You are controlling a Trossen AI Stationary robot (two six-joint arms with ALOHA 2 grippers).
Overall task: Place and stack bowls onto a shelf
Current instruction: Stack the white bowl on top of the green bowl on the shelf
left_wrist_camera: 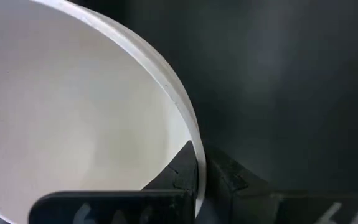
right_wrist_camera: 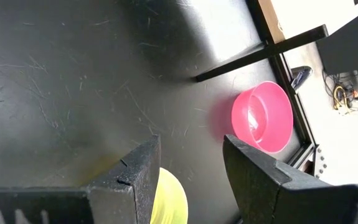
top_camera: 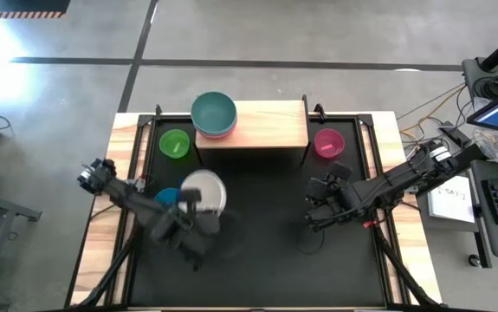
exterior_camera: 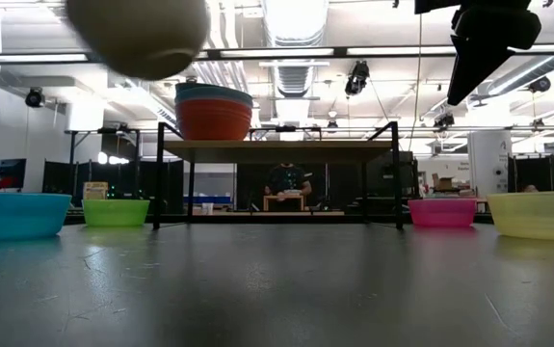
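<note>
My left gripper (left_wrist_camera: 200, 158) is shut on the cream white bowl (top_camera: 203, 192), which is raised high over the table's left half (exterior_camera: 137, 34). On the light-wood shelf (top_camera: 266, 130), a stack of bowls (exterior_camera: 214, 111) stands with red at the bottom, slate blue in the middle and teal on top. On the tabletop, the blue bowl (exterior_camera: 16, 214) and green bowl (top_camera: 175, 143) rest to the left. The pink bowl (top_camera: 328, 143) and yellow bowl (exterior_camera: 541, 214) rest to the right. My right gripper (right_wrist_camera: 188, 168) is open, well above the yellow bowl (right_wrist_camera: 169, 199). My left gripper pinches the cream white bowl by its rim (left_wrist_camera: 191, 140), with one finger (left_wrist_camera: 182, 171) inside the bowl and the other finger (left_wrist_camera: 228, 177) outside its wall. The bowl is lifted clear of the table.
The shelf stands on thin black legs (exterior_camera: 158, 173) at the table's far side, its right part bare. The pink bowl (right_wrist_camera: 263, 118) sits beside a shelf leg near the table's right rim. Open black tabletop (top_camera: 266, 243) lies between the arms and toward the near edge.
</note>
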